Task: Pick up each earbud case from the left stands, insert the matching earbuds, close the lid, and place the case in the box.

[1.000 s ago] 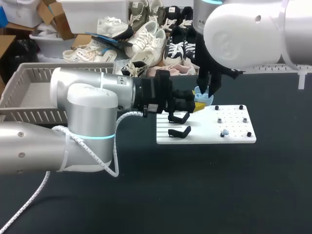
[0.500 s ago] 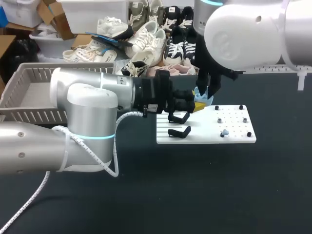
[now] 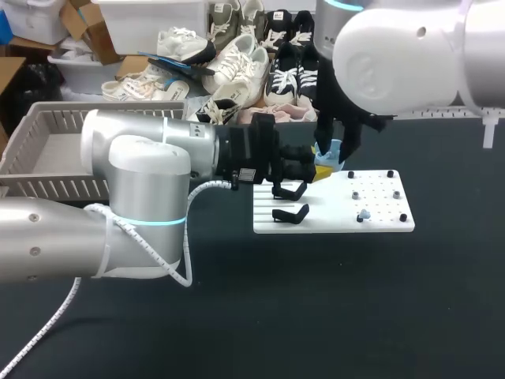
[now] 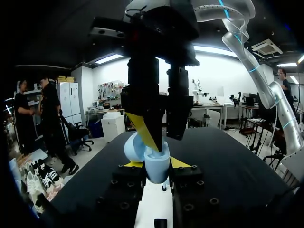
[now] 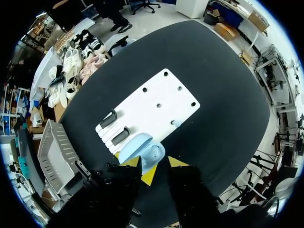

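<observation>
The earbud case (image 4: 156, 167) looks like smooth pale-blue plastic with a soft satin sheen. The left gripper (image 4: 156, 163) has a matt black body studded with small dark screw heads, and its tips are a flat, dull yellow. The board (image 3: 379, 209), right of the frame's centre, is smooth and white, faintly glossy; the stands (image 3: 290, 212) on it are matt black. The table (image 3: 316, 316) is dark and matt, without reflections. The box (image 3: 47, 150) at the upper left is slatted greyish plastic. The left arm (image 3: 142, 181) and right arm (image 3: 402, 55) have smooth, glossy pale shells that catch highlights
</observation>
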Controlling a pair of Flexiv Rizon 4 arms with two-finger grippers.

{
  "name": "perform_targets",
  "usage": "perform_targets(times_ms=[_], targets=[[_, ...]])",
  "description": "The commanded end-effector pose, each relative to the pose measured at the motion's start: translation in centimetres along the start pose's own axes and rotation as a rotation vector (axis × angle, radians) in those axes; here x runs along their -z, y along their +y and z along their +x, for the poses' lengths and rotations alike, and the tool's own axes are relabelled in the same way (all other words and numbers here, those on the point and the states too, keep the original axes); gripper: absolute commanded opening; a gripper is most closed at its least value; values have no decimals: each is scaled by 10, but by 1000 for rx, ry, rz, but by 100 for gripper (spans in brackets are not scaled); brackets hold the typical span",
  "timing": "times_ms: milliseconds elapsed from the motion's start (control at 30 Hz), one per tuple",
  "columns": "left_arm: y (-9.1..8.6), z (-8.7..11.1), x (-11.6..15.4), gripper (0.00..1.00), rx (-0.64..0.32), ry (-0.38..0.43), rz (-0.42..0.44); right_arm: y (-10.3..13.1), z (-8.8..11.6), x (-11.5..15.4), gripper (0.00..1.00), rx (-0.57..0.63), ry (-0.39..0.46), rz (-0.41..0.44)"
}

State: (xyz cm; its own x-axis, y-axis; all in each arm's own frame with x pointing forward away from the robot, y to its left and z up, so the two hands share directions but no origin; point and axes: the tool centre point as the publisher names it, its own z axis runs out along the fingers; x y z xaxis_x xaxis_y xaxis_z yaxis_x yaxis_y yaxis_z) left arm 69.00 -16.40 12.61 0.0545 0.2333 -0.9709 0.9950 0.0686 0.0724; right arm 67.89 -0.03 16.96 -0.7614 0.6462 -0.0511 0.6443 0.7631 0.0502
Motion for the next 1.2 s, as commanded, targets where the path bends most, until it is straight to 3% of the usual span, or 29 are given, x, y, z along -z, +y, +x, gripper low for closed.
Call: perform_targets(times_ms=[33, 433, 633, 833, 1000, 1200], targets=[[-1, 0, 0, 0, -1, -2, -5, -6, 4, 2, 33, 3, -2, -11], [-1, 0, 0, 0, -1, -2, -5, -43, 29, 6, 39, 98, -73, -8], [-1, 0, 0, 0, -1, -2, -5, -64, 34, -2, 42, 159, -148, -86], [-1, 0, 0, 0, -1, -2, -5, -78, 30, -15, 41, 232, -188, -201], [-1, 0, 0, 0, -1, -2, -5, -82, 25, -30, 40, 295, -226, -187], [-1, 0, 0, 0, -1, -2, -5, -84, 13, -60, 40, 328, -208, -193]])
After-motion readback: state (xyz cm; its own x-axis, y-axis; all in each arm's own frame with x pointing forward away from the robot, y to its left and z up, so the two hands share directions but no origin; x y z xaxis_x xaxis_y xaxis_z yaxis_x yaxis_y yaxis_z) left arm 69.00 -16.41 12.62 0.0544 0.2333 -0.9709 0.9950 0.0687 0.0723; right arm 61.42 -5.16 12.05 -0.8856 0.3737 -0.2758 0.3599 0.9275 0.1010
